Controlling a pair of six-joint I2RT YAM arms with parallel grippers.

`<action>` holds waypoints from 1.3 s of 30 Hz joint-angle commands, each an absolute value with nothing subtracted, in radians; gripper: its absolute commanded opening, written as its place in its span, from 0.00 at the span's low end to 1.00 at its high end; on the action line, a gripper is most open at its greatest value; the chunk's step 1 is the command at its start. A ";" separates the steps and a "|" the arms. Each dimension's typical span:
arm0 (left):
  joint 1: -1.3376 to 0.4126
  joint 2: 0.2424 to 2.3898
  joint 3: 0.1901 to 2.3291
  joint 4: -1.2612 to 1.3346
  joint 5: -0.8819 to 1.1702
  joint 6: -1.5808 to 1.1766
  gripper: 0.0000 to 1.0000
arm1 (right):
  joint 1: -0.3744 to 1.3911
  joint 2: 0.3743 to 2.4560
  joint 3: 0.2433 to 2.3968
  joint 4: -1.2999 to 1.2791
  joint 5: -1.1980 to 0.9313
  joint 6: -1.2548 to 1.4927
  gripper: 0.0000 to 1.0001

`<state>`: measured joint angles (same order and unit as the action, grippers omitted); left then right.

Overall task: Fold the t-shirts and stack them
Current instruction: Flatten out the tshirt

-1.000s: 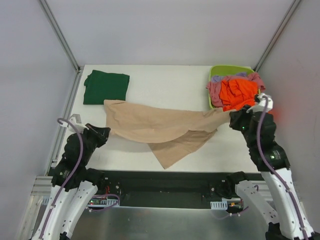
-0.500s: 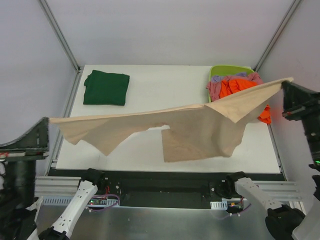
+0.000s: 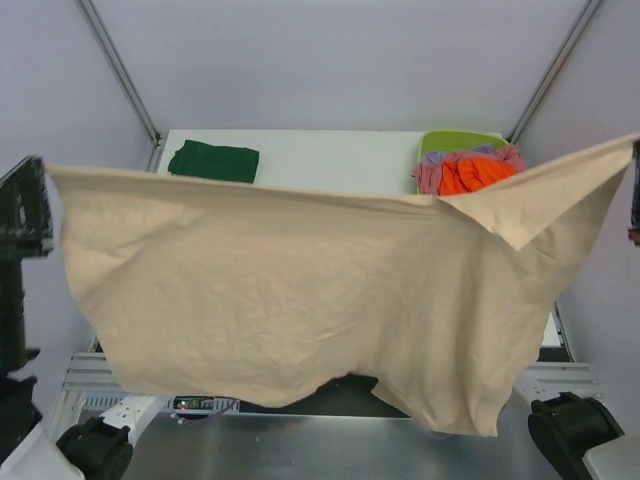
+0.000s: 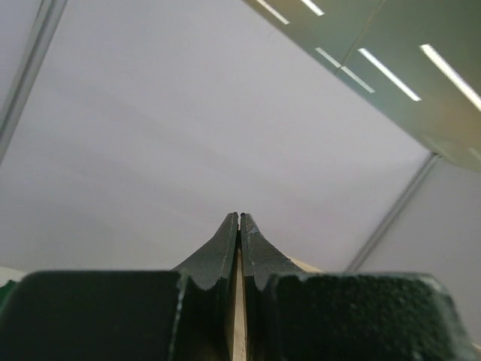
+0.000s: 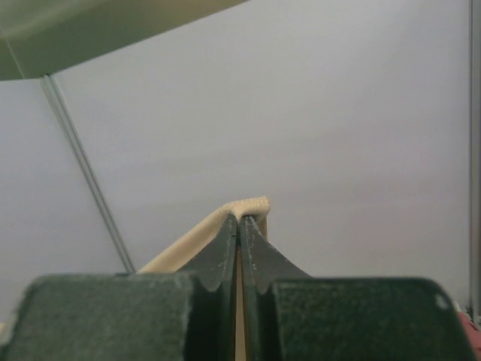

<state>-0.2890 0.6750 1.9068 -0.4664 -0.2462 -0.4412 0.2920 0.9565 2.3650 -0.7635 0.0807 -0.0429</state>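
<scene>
Grey walls closed in a white worktop (image 3: pixel 330 150), most of it hidden behind the beige shirt (image 3: pixel 300 290), which hung spread wide across the middle of the frame. The left pincer (image 4: pixel 239 219) was clamped on one top corner at the left edge and the right pincer (image 5: pixel 240 219) on the other at the right edge, probably to stretch the cloth flat before laying it down. A folded green shirt (image 3: pixel 213 161) lay upper left. The basket (image 3: pixel 455 140), upper right, held the orange shirt (image 3: pixel 475 175) and others.
</scene>
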 commanded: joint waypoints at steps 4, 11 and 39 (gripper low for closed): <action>-0.293 1.008 1.786 -0.347 -0.469 -0.218 0.00 | 0.287 1.271 2.245 -0.631 0.248 -0.179 0.00; -0.255 1.170 1.361 -0.057 -0.534 -0.104 0.00 | 0.285 1.390 1.803 -0.341 0.203 -0.173 0.00; -0.095 1.617 1.115 -0.020 -0.400 -0.311 0.00 | 0.282 1.732 1.586 -0.399 0.175 -0.046 0.00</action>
